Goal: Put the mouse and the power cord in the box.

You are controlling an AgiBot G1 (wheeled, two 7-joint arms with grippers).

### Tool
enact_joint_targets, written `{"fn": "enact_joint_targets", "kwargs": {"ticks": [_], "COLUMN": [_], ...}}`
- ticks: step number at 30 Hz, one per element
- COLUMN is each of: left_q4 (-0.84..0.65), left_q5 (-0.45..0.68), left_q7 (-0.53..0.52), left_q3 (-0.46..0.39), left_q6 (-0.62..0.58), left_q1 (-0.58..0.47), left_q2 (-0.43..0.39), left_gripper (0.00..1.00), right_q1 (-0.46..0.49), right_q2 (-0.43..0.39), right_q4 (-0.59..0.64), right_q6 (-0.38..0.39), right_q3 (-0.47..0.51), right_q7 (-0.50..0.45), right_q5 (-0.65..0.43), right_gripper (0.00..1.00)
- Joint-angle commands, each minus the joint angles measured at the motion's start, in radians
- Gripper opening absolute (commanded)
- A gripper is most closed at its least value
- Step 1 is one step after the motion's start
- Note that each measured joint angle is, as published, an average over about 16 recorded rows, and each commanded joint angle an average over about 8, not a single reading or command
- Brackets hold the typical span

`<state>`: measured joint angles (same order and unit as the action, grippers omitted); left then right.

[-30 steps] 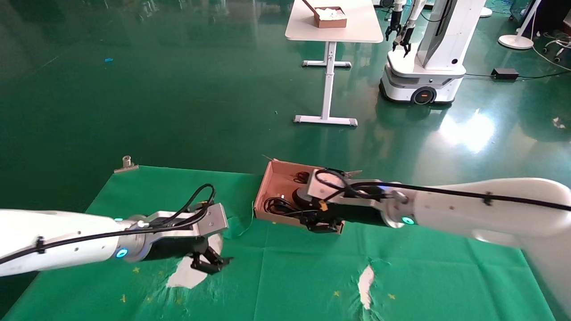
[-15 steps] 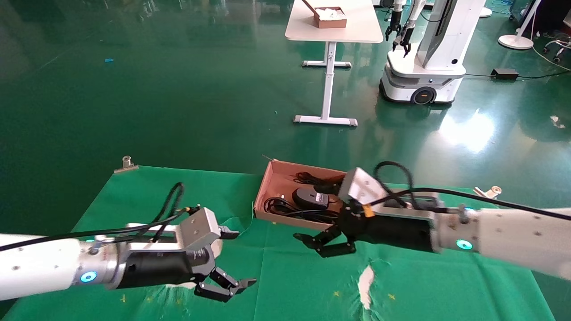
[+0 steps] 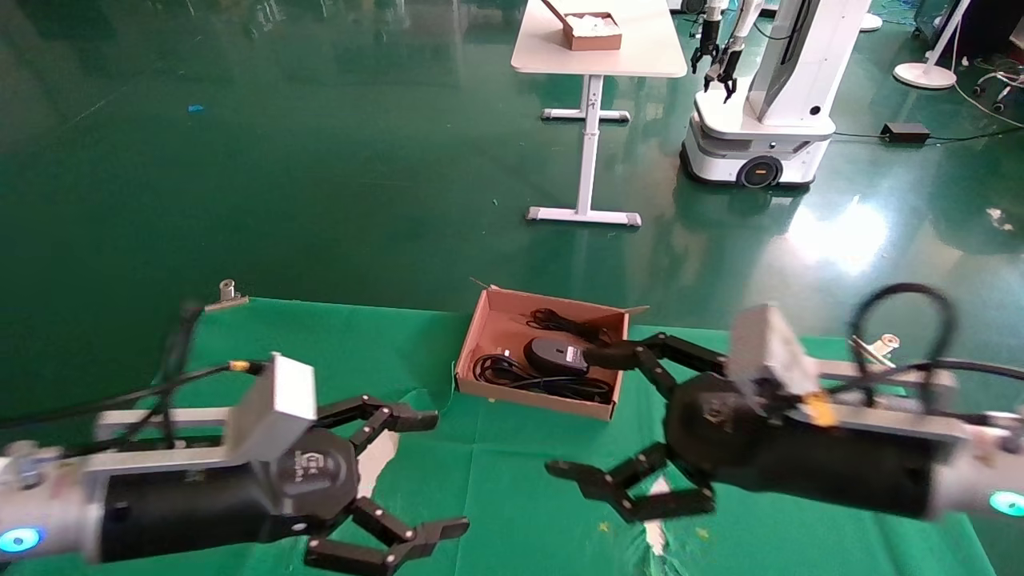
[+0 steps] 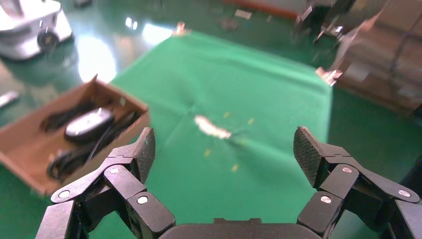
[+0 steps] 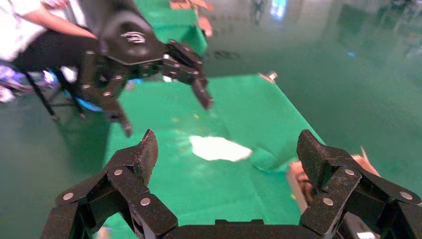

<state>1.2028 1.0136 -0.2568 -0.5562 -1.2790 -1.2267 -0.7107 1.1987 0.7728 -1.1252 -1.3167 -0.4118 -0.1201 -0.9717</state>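
The reddish-brown box (image 3: pixel 528 397) sits at the far edge of the green cloth. Inside it lie the black mouse (image 3: pixel 556 354) and the looped power cord (image 3: pixel 516 374); more black cable is bunched at its back (image 3: pixel 560 322). My right gripper (image 3: pixel 578 414) hovers open and empty in front of the box's right corner. My left gripper (image 3: pixel 440 472) is open and empty over the cloth, nearer and left of the box. The left wrist view shows the left gripper (image 4: pixel 224 142), the box (image 4: pixel 30 167) and the mouse (image 4: pixel 89 123). The right wrist view shows the right gripper (image 5: pixel 226 142).
The green cloth (image 3: pixel 512 496) has white torn patches (image 3: pixel 656 502). Metal clips hold its far corners (image 3: pixel 226 292) (image 3: pixel 876 346). Beyond stand a white table (image 3: pixel 596 60) with a small brown box and another robot (image 3: pixel 768 120). A seated person (image 5: pixel 30 30) is off the left side.
The right gripper has left the box and drawn back toward me, uncovering the mouse. The left arm has also drawn back and its fingers have stayed open. Both wrists have turned.
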Motion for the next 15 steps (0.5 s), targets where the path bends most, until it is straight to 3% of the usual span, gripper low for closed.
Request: {"fn": "enact_joint_targets", "kwargs": {"ticks": [1, 15], "left_q4": [0.011, 0.084], "left_q5": [-0.039, -0.29], "left_q7": [0.01, 0.07], "left_q3": [0.038, 0.283], "left_q6": [-0.03, -0.222], "left_q1": [0.021, 0.156], "left_q2": [0.014, 0.102], "left_gripper": [1.0, 1.0], "right_q1": [-0.02, -0.128], "right_q2": [-0.025, -0.167], "right_q4": [-0.025, -0.165], "right_q6": [-0.028, -0.186], "right_q3": [0.021, 0.137], "right_q7": [-0.011, -0.068], "right_q5": [0.038, 0.252], "right_gripper": [1.0, 1.0]}}
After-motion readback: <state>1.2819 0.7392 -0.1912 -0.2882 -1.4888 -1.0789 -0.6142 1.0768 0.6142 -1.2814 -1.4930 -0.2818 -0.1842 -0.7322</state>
